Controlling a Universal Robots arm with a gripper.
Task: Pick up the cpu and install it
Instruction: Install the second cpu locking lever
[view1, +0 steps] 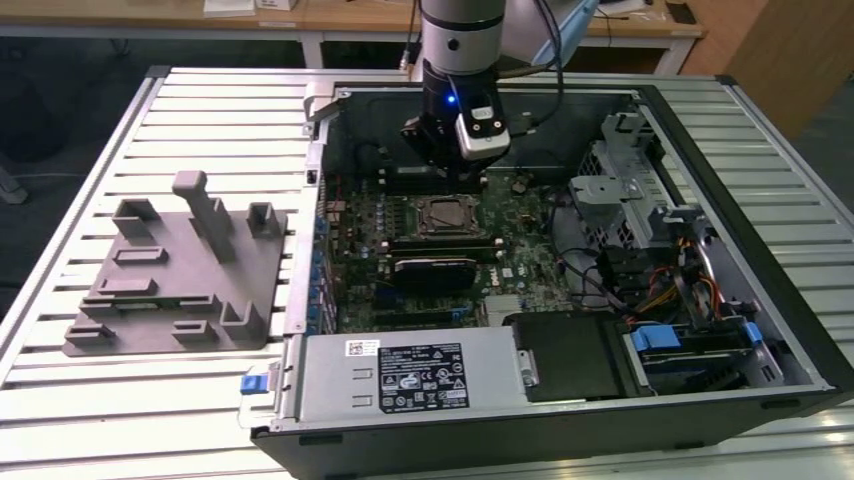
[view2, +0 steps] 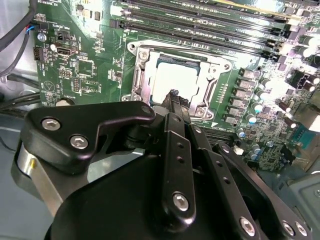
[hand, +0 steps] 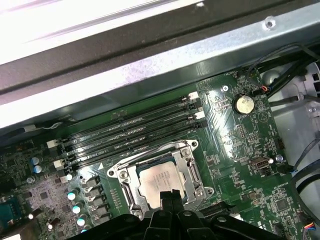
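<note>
We see an open computer case (view1: 747, 300) lying on a slatted metal table (view1: 200, 120), with 1 robot arm (view1: 461, 40) reaching down into it. On the table, toward the exterior view's left of the case, sits a grey holder (view1: 180, 270) with upright posts. A grey power supply box (view1: 400, 375) with a white label lies along the near edge of the case. The green motherboard (view1: 534, 260) covers the floor of the case, and long black memory slots (hand: 130, 132) run beside a metal socket (hand: 192, 172).

The cpu (hand: 159, 180) lies flat inside that socket, its silver top facing up; we see it in both wrist views (view2: 172, 82), framed by the socket's metal bracket.

The pincer (view2: 175, 100) hangs just above the socket. In the second wrist view its black fingertips (view2: 173, 95) come together into 1 narrow tip over the near edge of the cpu, with no gap visible between them and nothing held. We cannot tell whether the tip touches the chip. In the first wrist view the fingers (hand: 170, 200) overlap the same edge of the socket.
</note>
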